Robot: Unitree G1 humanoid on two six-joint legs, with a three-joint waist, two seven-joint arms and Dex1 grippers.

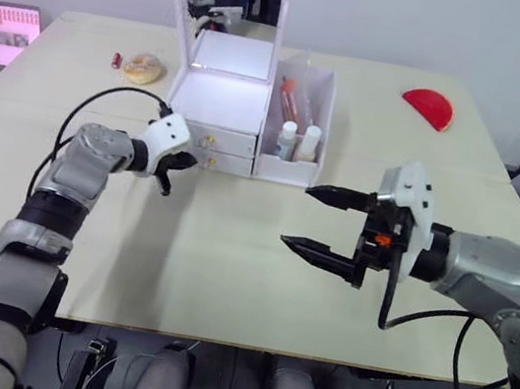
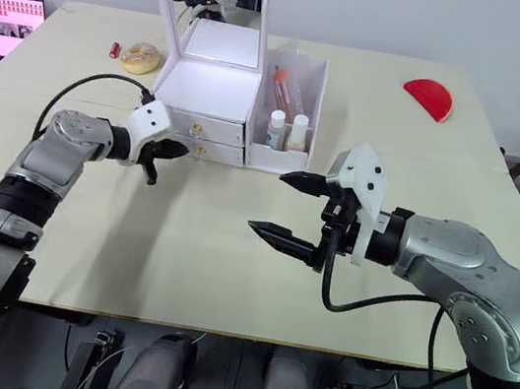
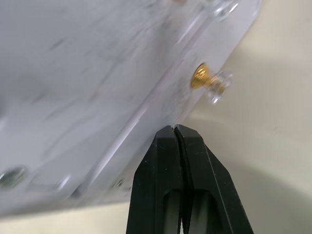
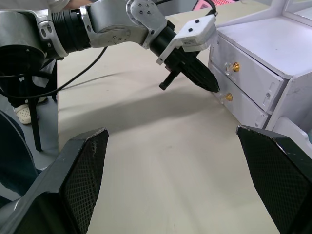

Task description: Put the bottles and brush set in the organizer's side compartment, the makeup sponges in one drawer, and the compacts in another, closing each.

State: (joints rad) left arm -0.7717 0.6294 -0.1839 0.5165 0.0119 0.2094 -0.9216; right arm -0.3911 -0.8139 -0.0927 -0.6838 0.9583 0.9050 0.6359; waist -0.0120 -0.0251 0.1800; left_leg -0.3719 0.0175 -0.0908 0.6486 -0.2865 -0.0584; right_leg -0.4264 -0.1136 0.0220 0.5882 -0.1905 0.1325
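Left wrist view shows my left gripper (image 3: 174,127) pinched shut on nothing, its tip against the lower drawer (image 1: 210,159) of the organizer (image 1: 216,97). Bottles (image 1: 297,141) stand in its side compartment; my right gripper (image 1: 320,223) gapes wide, empty.

The white plastic organizer box (image 1: 216,112) looks smooth and a bit shiny. Right by the tip of the left gripper (image 3: 174,130), its drawer has a shiny gold metal knob (image 3: 200,77) with a clear glassy end. Both grippers have matt black plastic fingers (image 4: 78,170), bumpy like a net inside. The pale table top (image 1: 227,269) is smooth and dull.
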